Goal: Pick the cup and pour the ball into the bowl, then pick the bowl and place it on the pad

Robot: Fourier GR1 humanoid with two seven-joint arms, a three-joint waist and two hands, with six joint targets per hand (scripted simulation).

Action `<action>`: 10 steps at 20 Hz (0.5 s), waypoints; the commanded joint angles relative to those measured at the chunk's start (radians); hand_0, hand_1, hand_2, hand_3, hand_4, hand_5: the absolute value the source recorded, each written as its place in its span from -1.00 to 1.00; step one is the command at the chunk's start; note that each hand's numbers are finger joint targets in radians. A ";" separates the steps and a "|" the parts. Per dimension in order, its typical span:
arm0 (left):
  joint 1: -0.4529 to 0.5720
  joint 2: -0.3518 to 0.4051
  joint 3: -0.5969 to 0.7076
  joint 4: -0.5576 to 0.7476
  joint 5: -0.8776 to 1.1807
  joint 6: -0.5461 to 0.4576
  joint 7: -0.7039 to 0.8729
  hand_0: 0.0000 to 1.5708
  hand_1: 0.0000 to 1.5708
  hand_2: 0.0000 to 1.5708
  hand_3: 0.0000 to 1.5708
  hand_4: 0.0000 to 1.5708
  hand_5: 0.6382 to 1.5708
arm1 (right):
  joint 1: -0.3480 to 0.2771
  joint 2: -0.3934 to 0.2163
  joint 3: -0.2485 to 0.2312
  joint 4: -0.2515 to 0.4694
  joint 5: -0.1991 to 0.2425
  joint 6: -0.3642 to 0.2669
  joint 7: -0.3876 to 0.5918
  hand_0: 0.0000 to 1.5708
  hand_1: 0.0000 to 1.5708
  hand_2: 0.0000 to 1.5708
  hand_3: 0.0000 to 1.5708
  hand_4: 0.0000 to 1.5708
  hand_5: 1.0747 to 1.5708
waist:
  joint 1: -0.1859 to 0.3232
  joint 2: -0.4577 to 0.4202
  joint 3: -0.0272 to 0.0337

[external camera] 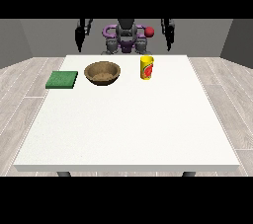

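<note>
A yellow cup [147, 67] with a red mark stands upright on the white table [128, 119], near its far edge. The red ball is visible beside the robot's torso, at the view's right. Left of the cup sits a brown bowl [103, 73]. A green pad [62, 79] lies flat at the table's far left. The hand at the view's left [79, 39] hangs beside the robot's body, behind the table's far edge. The hand at the view's right [169, 35] hangs likewise on the other side. Both hands are well away from the cup and the bowl and hold nothing.
The robot's torso [126, 38] stands behind the table's far edge, with the red ball beside its shoulder. Grey wooden floor surrounds the table.
</note>
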 commanded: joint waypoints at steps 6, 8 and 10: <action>-0.012 0.034 0.011 -0.105 0.017 -0.009 0.108 -1.00 -1.00 -1.00 -1.00 -1.00 0.97 | -0.013 -0.043 -0.016 -0.107 -0.015 0.007 0.105 -1.00 -1.00 -1.00 -1.00 -1.00 0.99 | -0.006 -0.289 -0.0160; -0.070 -0.037 0.068 -0.172 0.147 0.023 0.215 -1.00 -1.00 -1.00 -1.00 -1.00 0.97 | 0.034 -0.117 -0.153 -0.074 -0.226 0.156 0.099 -1.00 -1.00 -1.00 -1.00 -1.00 0.99 | -0.014 -0.256 -0.0160; -0.109 0.018 0.117 -0.217 0.187 0.005 0.287 -1.00 -1.00 -1.00 -1.00 -1.00 0.97 | 0.039 -0.132 -0.180 -0.082 -0.237 0.164 0.089 -1.00 -1.00 -1.00 -1.00 -1.00 0.99 | 0.000 -0.230 -0.0169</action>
